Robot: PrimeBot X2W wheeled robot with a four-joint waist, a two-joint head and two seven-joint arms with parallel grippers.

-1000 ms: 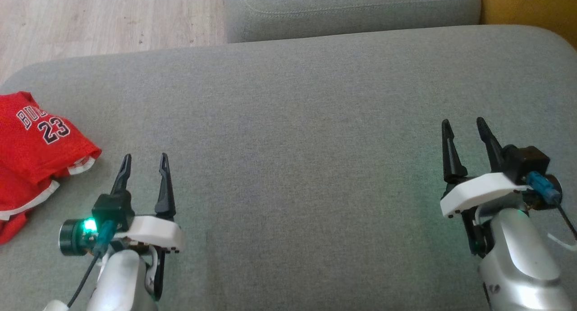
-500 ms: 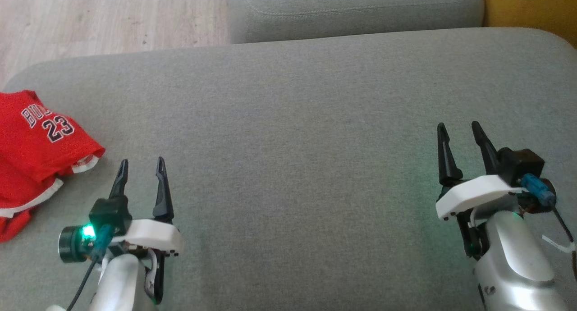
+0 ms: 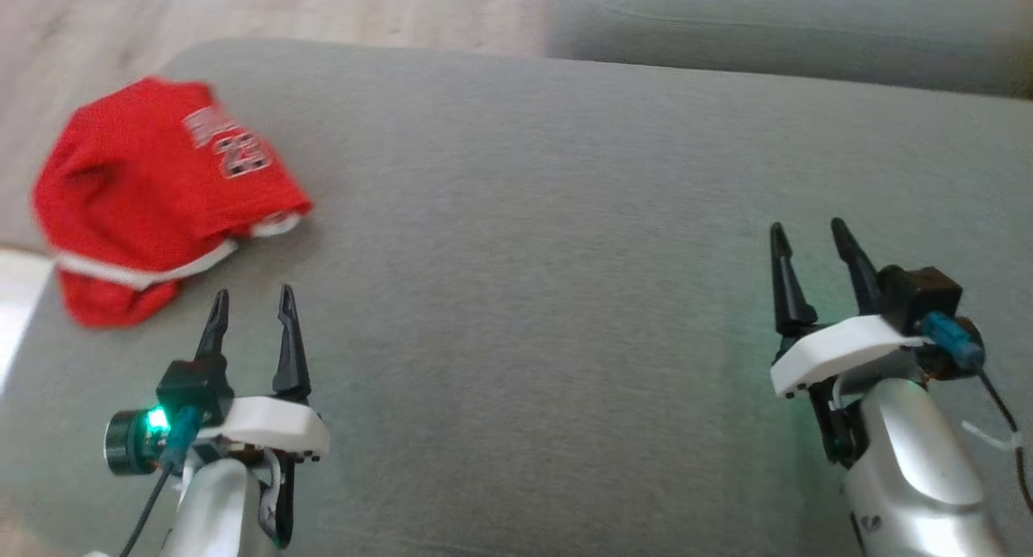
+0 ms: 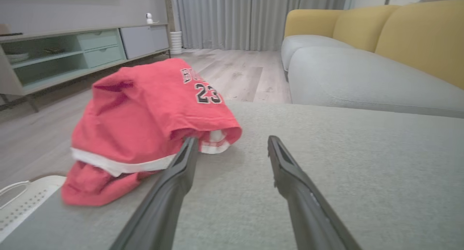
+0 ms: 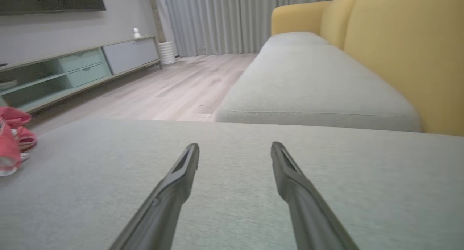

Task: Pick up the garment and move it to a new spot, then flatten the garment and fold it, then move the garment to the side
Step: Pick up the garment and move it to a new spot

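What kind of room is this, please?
Most likely a home living room: a yellow-backed sofa, a low TV cabinet along the wall, and long grey curtains over a wooden floor.

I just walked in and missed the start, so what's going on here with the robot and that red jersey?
A two-armed robot is facing a grey cushion with a crumpled red jersey lying near its far left corner. Both hands are open and empty above the cushion. The left hand is close to the jersey's near edge, though I cannot tell whether it touches; the right hand is well off to the other side. Nothing has been picked up yet.
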